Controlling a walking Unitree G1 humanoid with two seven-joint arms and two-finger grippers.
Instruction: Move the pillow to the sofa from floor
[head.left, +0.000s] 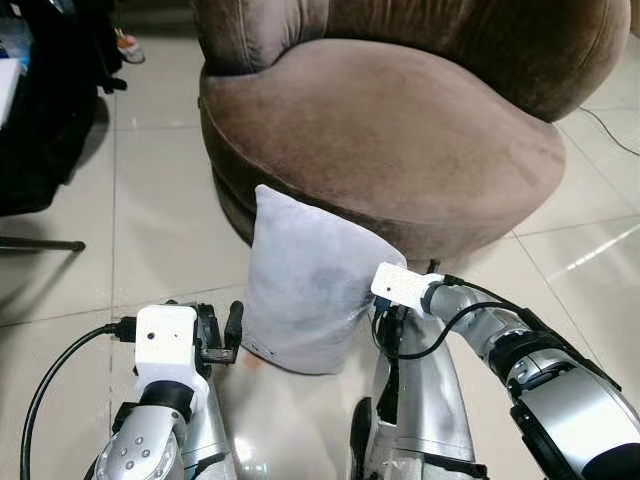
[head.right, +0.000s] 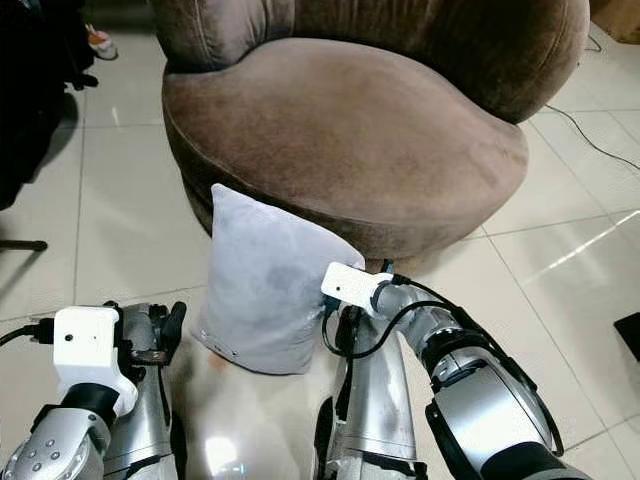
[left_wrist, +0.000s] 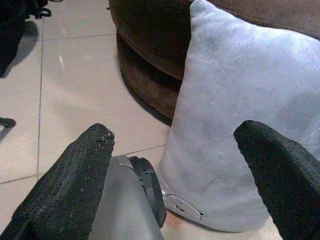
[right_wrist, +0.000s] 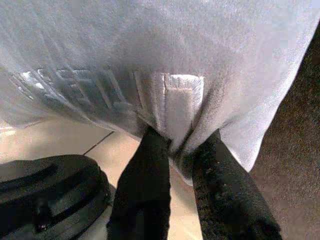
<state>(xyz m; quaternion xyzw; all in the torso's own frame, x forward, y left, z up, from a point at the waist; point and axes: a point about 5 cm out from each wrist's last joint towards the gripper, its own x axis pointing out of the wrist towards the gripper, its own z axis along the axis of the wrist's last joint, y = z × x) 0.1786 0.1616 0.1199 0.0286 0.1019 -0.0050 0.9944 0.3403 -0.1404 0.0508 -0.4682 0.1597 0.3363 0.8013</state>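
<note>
A light grey pillow (head.left: 300, 290) stands upright on the tiled floor and leans against the front of a round brown sofa (head.left: 400, 130). My right gripper (right_wrist: 182, 145) is shut on the pillow's right edge near its upper right corner, and the fabric bunches between its two black fingers. Seen from the head, that gripper (head.left: 381, 325) sits at the upper part of the pillow's right side. My left gripper (left_wrist: 175, 145) is open just left of the pillow, its fingers (left_wrist: 85, 165) spread wide and touching nothing. The sofa seat is bare.
Dark furniture (head.left: 45, 110) stands at the far left. A thin cable (head.left: 610, 130) lies on the tiles to the right of the sofa. My silver legs (head.left: 415, 400) are just below the pillow. Open floor (head.left: 150, 220) lies left of the sofa.
</note>
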